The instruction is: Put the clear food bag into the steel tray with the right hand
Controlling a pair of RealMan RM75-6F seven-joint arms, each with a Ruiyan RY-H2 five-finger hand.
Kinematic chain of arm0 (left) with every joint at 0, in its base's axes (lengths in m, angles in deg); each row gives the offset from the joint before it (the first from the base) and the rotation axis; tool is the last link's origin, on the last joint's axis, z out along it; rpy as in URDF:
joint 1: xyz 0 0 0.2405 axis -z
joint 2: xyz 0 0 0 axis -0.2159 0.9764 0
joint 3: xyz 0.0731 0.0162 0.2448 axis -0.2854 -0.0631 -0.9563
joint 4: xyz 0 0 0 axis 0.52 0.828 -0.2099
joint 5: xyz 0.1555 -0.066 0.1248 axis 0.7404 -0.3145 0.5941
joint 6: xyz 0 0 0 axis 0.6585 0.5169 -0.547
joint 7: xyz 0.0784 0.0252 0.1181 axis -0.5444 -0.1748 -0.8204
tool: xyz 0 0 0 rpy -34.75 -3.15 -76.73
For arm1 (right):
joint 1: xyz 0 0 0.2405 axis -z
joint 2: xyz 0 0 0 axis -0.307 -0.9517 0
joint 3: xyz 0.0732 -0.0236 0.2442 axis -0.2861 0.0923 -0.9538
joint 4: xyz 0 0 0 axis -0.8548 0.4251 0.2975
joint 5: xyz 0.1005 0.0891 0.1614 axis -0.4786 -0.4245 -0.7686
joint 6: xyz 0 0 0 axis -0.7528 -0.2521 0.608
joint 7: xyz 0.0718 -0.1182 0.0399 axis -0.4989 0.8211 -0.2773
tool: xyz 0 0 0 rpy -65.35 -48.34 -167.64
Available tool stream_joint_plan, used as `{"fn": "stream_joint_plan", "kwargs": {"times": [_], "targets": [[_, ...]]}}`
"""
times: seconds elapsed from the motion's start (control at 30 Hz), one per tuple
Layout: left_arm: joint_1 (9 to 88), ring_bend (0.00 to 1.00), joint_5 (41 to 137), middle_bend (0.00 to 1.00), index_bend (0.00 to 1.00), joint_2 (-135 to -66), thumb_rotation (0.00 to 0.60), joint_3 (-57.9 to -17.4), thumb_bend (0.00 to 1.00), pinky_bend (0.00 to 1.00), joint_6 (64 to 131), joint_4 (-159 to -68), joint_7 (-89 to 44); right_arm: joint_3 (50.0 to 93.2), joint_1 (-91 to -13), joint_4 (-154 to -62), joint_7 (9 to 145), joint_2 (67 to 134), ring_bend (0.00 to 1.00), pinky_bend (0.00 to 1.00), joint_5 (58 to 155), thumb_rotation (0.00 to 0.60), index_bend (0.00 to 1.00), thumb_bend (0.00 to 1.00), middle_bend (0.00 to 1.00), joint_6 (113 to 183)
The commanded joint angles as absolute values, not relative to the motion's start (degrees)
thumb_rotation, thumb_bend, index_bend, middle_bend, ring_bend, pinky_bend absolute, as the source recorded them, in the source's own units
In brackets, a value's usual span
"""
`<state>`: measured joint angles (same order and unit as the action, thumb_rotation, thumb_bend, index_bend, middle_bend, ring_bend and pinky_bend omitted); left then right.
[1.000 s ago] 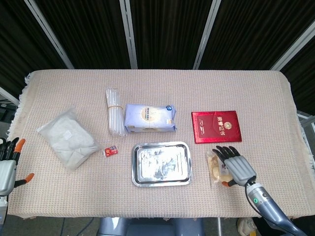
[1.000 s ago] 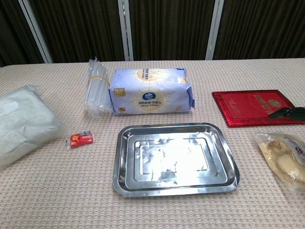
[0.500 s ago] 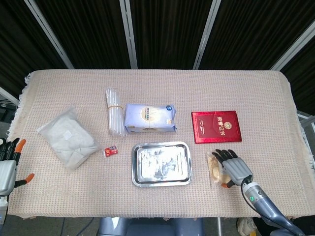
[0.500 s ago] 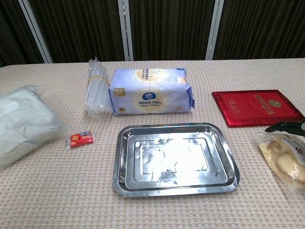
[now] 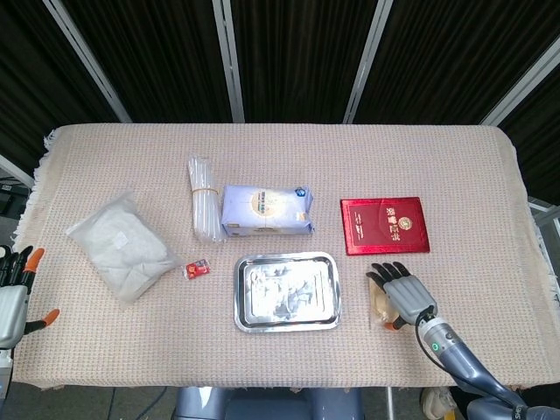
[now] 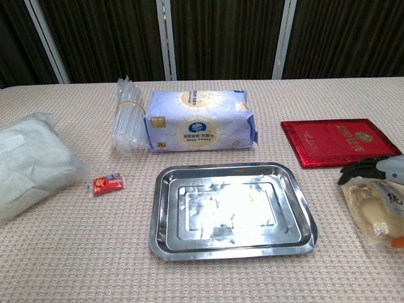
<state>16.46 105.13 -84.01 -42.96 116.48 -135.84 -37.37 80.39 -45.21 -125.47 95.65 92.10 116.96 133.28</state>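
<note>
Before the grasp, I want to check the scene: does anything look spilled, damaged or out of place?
Nothing stands out. The steel tray lies flat and empty. The clear food bag lies beside it, looks intact, and the right hand is over it. The other packages lie undisturbed on the cloth.

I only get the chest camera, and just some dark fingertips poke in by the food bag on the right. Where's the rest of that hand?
Observer: In the head view, the right hand lies spread over the clear food bag and covers most of it.
Operator: Where does its arm come from?
Observer: The right arm reaches in over the table's near edge, close to the right corner.
Operator: And the other hand? I can't see it at all!
Observer: The left hand sits over the table's left edge, with its fingers apart and nothing in it.
</note>
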Motion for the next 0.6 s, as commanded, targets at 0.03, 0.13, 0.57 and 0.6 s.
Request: {"fn": "stream_joint_plan", "kwargs": {"times": [0.03, 0.13, 0.57, 0.6], "targets": [[16.46, 0.0, 104.99, 0.0, 0.03, -84.06, 0.6, -42.96, 0.01, 0.0, 116.36, -135.7, -37.23, 80.14, -45.53, -124.89, 96.68, 92.89, 0.16, 0.27, 116.52, 0.6, 0.38, 0.01, 0.26, 134.09], [16.53, 0.0, 104.86, 0.0, 0.03, -84.14, 0.6, -42.96, 0.01, 0.0, 116.1, -135.53, -36.98, 80.04, -45.48, -124.72, 96.2, 93.48, 0.26, 0.38, 117.2, 0.6, 0.46, 0.03, 0.34, 135.28], [16.82, 0.0, 105.24, 0.0, 0.03, -84.15, 0.6, -42.81, 0.01, 0.0, 116.07, -135.32, -36.51, 77.26, -47.5, -134.83, 92.43, 89.51, 0.32, 0.44, 125.1, 0.6, 0.48, 0.05, 0.36, 140.63], [16.81, 0.0, 105.27, 0.0, 0.03, -84.17, 0.6, -42.85, 0.01, 0.0, 116.08, -135.31, -36.5, 76.91, -48.06, -135.66, 92.1, 89.34, 0.32, 0.44, 125.42, 0.6, 0.48, 0.05, 0.36, 140.31]]}}
